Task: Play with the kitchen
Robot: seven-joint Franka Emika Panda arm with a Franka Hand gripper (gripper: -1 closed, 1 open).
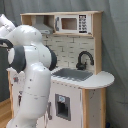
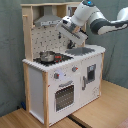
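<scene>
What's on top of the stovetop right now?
In the second exterior view, a small metal pot sits on the stovetop, over the left burner. The rest of it looks bare. In the first exterior view the arm covers the stovetop entirely.

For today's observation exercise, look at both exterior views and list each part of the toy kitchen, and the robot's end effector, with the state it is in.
oven door: closed
dispenser door: closed
pan: sitting on the stovetop
sink: nothing visible in it
faucet: upright behind the sink
microwave door: closed
end effector: above the counter, finger state unclear
</scene>
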